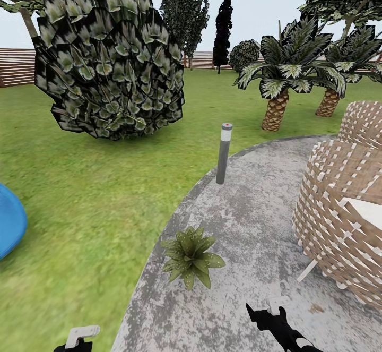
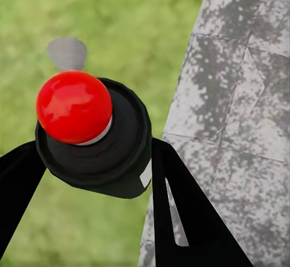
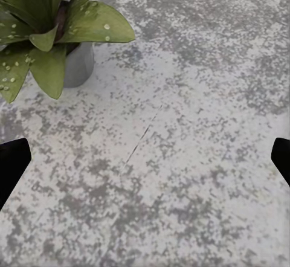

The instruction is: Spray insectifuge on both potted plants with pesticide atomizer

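Pesticide atomizer (image 2: 99,137) clamped in left claw (image 2: 90,176) — right claw (image 3: 145,158) spread, near potted plant (image 3: 48,31).

A big dark leafy bush (image 1: 109,57) fills the head view at ten o'clock, rooted in the lawn. A grey bollard post (image 1: 223,153) with a red-dotted cap stands upright just above centre, at the paving's edge. Two palms with scaly trunks (image 1: 276,109) stand at two o'clock, one just beside the other. A woven wicker chair (image 1: 339,203) sits at three to four o'clock on the paving. A blue curved object (image 1: 9,219) shows at nine o'clock, cut by the frame. Tall dark trees (image 1: 223,23) rise at twelve o'clock.
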